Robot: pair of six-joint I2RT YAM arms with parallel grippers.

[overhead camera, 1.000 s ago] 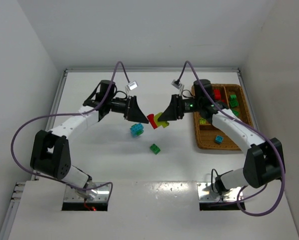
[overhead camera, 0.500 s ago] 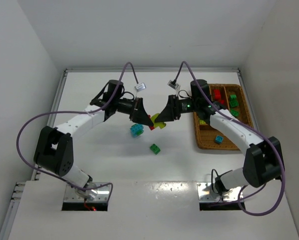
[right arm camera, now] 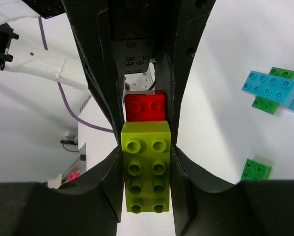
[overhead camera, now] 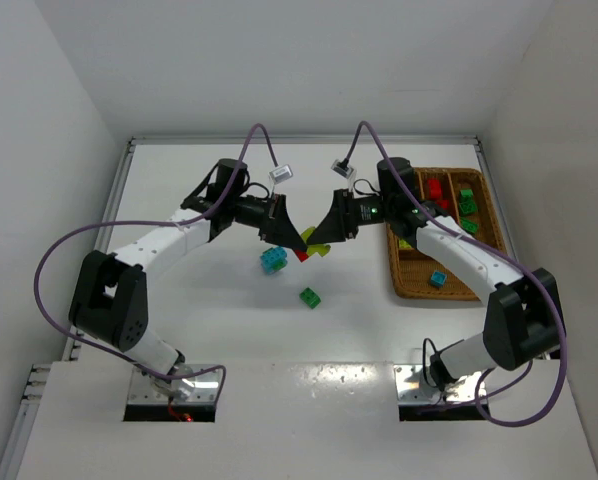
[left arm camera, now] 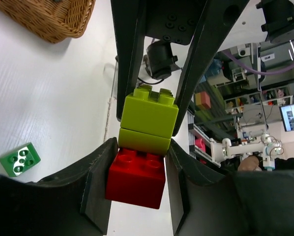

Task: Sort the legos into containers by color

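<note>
Above the middle of the table, my two grippers meet on one stack of legos. My right gripper (overhead camera: 321,240) (right arm camera: 146,147) is shut on the yellow-green brick (right arm camera: 146,172) (left arm camera: 149,115). My left gripper (overhead camera: 295,238) (left arm camera: 141,147) is shut on the red brick (left arm camera: 136,179) (right arm camera: 145,105) joined to its end. Below them on the table lie a cyan-blue brick (overhead camera: 272,259) (right arm camera: 271,88) stacked on a green one, and a lone green brick (overhead camera: 309,297) (right arm camera: 256,169) (left arm camera: 19,159). The wicker tray of containers (overhead camera: 409,285) (left arm camera: 48,17) sits at the right.
The tray holds red bricks (overhead camera: 435,188), green bricks (overhead camera: 466,200) and a cyan-blue brick (overhead camera: 437,279) in its compartments. White walls close in the table at the back and both sides. Cables loop above both arms.
My left gripper has moved right to the stack and its jaws have closed from wide open onto the red brick. The right gripper has shifted slightly left, still gripping the yellow-green brick.
</note>
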